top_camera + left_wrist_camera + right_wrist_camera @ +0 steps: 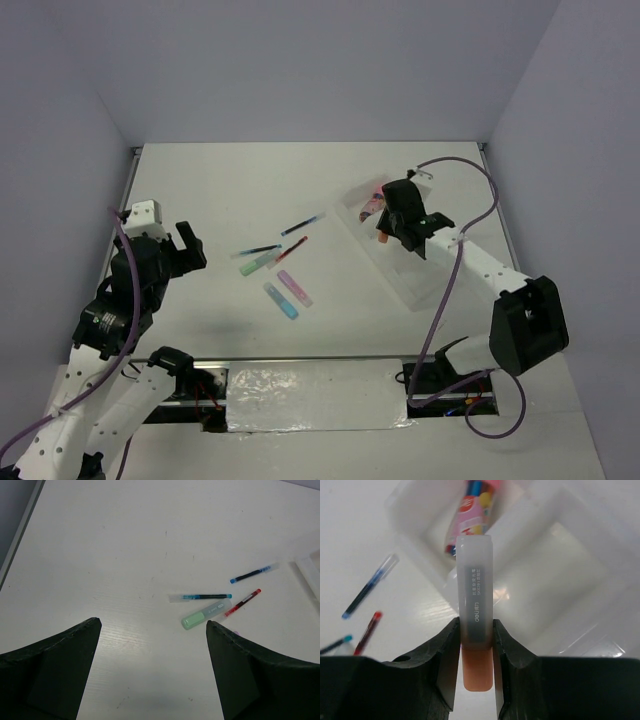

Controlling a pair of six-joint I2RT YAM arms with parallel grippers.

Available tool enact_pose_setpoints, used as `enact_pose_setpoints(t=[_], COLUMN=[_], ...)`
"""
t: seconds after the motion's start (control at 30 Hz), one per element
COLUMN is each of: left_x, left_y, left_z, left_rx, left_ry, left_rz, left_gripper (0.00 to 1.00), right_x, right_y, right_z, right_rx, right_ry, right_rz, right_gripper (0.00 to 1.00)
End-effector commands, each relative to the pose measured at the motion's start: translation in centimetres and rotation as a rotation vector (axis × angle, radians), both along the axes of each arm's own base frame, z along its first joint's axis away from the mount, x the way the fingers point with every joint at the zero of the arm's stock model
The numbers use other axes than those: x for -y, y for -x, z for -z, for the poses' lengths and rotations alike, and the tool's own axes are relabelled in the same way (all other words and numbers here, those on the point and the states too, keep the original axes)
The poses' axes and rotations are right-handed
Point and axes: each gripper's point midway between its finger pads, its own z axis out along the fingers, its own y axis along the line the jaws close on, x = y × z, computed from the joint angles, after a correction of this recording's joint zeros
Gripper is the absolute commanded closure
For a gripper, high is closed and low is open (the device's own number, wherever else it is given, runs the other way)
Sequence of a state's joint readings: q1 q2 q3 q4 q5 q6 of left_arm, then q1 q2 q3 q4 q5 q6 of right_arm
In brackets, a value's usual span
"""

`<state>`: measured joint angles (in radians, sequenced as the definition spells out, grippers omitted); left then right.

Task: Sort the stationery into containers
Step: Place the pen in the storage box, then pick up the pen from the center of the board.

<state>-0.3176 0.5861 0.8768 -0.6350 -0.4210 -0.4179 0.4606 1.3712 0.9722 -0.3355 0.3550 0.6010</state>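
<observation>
My right gripper [476, 630] is shut on an orange pastel stick [476, 595] with a clear cap and holds it over the white three-compartment tray [420, 540], above the wall between the far and middle compartments. A pink stubby cylinder [470, 515] lies in the far compartment. In the top view the right gripper [384, 236] hovers at the tray's [425, 290] far end. My left gripper [152, 625] is open and empty above bare table. A green stick [205, 614], two blue pens [200, 596] [252, 573] and a red pen [242, 602] lie ahead of it.
A purple stick [294, 288] and a blue stick [281, 300] lie near the table's middle. The loose pens and the green stick [256, 263] lie between the two arms. Grey walls close in the table on three sides.
</observation>
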Motion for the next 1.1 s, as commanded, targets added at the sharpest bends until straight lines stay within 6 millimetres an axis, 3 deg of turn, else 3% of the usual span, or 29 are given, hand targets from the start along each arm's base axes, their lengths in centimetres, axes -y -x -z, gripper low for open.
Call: enact_pose_setpoints(t=[0.0,0.1,0.2,0.33,0.37,0.5,0.53,0.67,0.7,0.73,0.77,0.83,1.07], left_x=[-0.1,0.0,0.0,0.0,0.0,0.2,0.2,0.0,0.0,-0.1,-0.2,-0.3,-0.2], left_y=[-0.2,-0.2,-0.1,-0.1,-0.1,-0.2,-0.3,-0.3,-0.3,-0.3,-0.3,-0.3,-0.3], left_z=[-0.7,-0.7,-0.8,-0.9,-0.9,-0.7,-0.7,-0.6,-0.5,-0.6,-0.6,-0.6,-0.4], left_rx=[0.034,0.034,0.037,0.043,0.044,0.037,0.032,0.028,0.025,0.026,0.027,0.027,0.018], left_ry=[0.001,0.001,0.002,0.004,0.004,0.001,0.0,-0.004,-0.004,-0.004,-0.005,-0.004,-0.008], left_rz=[-0.005,0.0,-0.001,0.002,0.004,0.011,0.011,-0.003,-0.005,-0.01,-0.016,-0.018,-0.017], left_gripper=[0.01,0.01,0.01,0.01,0.01,0.01,0.01,0.01,0.01,0.01,0.01,0.01,0.01], right_x=[2.6,3.8,4.7,5.4,5.0,2.9,1.9,-8.4,-12.0,-13.0,-15.5,-17.4,-23.2], right_y=[-1.3,-2.3,-2.8,-2.8,-2.8,-2.6,-2.9,-1.0,1.0,2.0,3.1,4.2,7.2], right_z=[-0.8,-1.3,-0.4,0.5,0.6,0.1,-0.7,-3.5,-2.8,-2.0,-1.0,1.0,4.5], right_rx=[0.027,0.023,-0.005,-0.036,-0.032,-0.004,0.029,0.148,0.139,0.113,0.088,0.034,-0.032], right_ry=[-0.031,-0.012,0.018,0.034,0.03,0.013,0.028,0.035,0.06,0.118,0.153,0.194,0.191], right_rz=[0.181,0.241,0.291,0.325,0.306,0.204,0.142,-0.369,-0.506,-0.573,-0.636,-0.701,-0.852], right_gripper=[0.71,0.71,0.67,0.44,0.35,0.3,0.3,0.3,0.3,0.3,0.31,0.34,0.37])
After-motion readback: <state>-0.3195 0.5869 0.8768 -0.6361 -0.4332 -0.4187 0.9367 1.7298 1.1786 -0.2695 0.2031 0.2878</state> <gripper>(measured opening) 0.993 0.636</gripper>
